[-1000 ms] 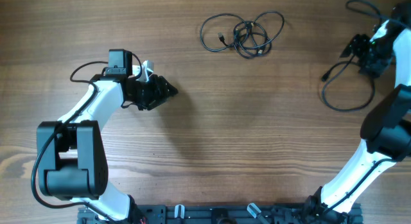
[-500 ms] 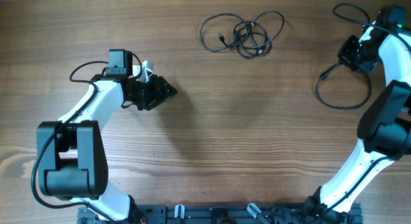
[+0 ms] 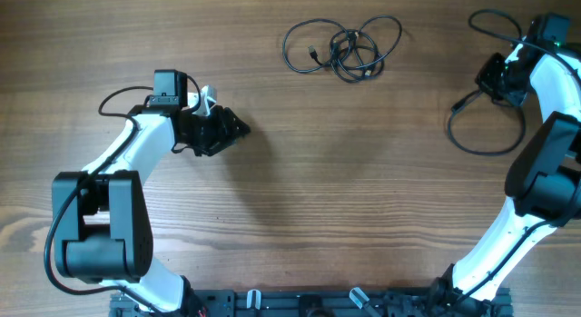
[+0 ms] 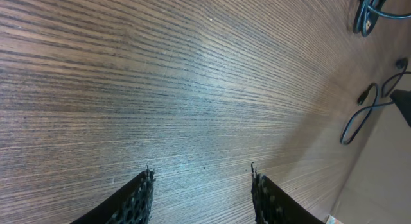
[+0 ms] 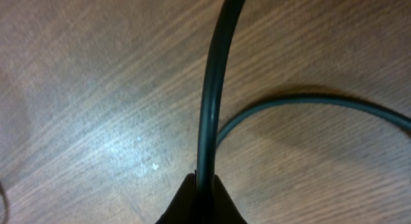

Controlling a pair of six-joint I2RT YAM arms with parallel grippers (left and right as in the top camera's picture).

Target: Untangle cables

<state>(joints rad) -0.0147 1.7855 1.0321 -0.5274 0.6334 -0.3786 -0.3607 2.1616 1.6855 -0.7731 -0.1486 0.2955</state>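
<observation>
Knotted cable bundle [image 3: 343,46] is seen lying at far centre of the tabletop [image 3: 345,199]. Left tool [image 4: 200,180] is held spread over bare wood, well apart from the bundle. One loose cable [image 5: 209,89], looped at the right edge, is pinched by the right tool [image 5: 202,185].

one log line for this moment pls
left gripper: open, empty | right gripper: shut on loose cable | tangled bundle: top centre, untouched
</observation>
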